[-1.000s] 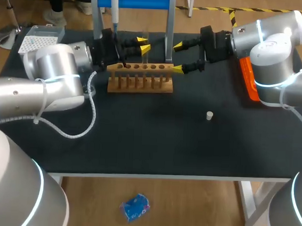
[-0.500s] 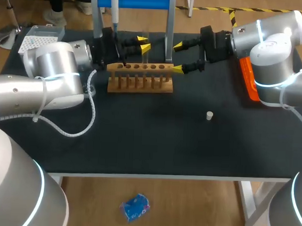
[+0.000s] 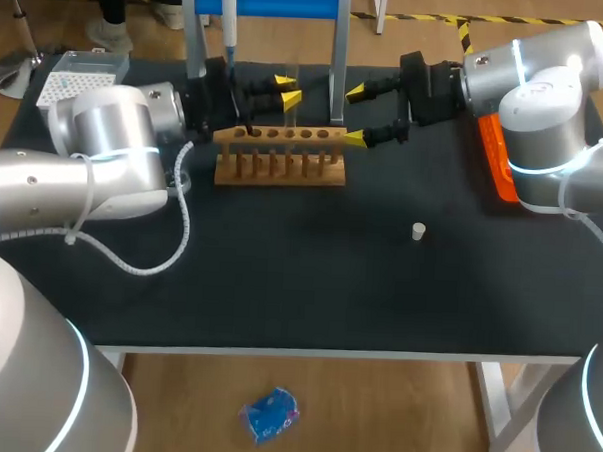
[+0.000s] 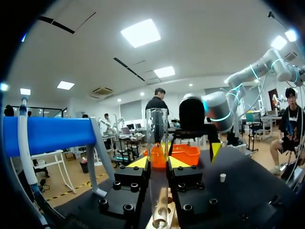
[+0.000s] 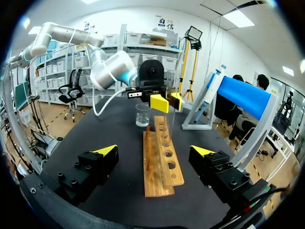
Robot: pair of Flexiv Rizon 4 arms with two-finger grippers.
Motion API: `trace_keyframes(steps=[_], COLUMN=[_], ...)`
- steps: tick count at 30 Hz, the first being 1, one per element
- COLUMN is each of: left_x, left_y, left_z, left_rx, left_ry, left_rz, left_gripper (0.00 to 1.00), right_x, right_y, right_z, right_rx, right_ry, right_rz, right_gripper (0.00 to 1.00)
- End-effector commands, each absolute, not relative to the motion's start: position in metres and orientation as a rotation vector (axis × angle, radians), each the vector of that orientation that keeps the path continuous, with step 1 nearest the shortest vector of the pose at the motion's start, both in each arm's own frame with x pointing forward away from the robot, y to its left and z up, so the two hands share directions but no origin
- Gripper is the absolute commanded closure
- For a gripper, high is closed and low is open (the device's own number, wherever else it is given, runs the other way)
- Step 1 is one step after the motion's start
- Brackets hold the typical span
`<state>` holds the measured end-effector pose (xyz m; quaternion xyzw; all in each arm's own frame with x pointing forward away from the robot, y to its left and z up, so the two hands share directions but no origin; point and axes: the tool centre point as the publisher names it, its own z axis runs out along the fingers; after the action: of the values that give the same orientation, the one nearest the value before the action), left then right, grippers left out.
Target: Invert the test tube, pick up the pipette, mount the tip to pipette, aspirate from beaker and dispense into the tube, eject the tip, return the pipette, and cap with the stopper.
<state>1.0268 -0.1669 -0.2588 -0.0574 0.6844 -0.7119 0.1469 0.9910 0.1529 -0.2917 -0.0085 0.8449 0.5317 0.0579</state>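
Observation:
A clear test tube (image 4: 157, 138) stands upright between the yellow tips of my left gripper (image 4: 157, 162), which is shut on it. Its lower end hangs just over the wooden rack (image 3: 279, 157). In the head view the left gripper (image 3: 286, 90) is above the rack's back middle. My right gripper (image 3: 355, 114) is open at the rack's right end, and the rack (image 5: 162, 160) lies between its spread fingers. The left gripper (image 5: 162, 101) and the tube (image 5: 168, 121) are ahead of it. A pipette (image 3: 228, 21) hangs on the blue stand. Beyond the rack's far end stands a beaker (image 5: 142, 114). A white stopper (image 3: 418, 231) sits on the mat.
A white tip box (image 3: 83, 76) sits at the table's back left. An orange bin (image 3: 496, 154) lies at the right beside my right arm. The stand's metal legs (image 3: 338, 77) rise just behind the rack. The black mat (image 3: 309, 276) stretches toward the front.

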Motion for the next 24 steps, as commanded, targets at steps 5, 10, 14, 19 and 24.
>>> trace_keyframes(steps=[5,10,14,19,24], left_x=[1.026,1.025,1.026,1.026,1.027], left_y=[-0.166,-0.166,-0.166,-0.166,-0.167], left_z=[-0.268,-0.272,-0.275,-0.278,-0.281], left_rx=[-0.175,-0.182,-0.187,-0.19,-0.187], left_ry=[1.967,1.974,1.975,1.971,1.974], left_rz=[-2.059,-2.06,-2.064,-2.067,-2.065], left_gripper=[1.0,1.0,1.0,1.0,1.0], right_x=[0.991,0.991,0.991,0.991,0.991], right_y=[0.152,0.152,0.152,0.152,0.152], right_z=[-0.292,-0.292,-0.292,-0.292,-0.292], right_rx=[-0.027,-0.027,-0.027,-0.027,-0.027], right_ry=[2.56,2.56,2.56,2.56,2.56], right_rz=[1.613,1.613,1.613,1.613,1.613], right_gripper=[0.0,0.0,0.0,0.0,0.0])
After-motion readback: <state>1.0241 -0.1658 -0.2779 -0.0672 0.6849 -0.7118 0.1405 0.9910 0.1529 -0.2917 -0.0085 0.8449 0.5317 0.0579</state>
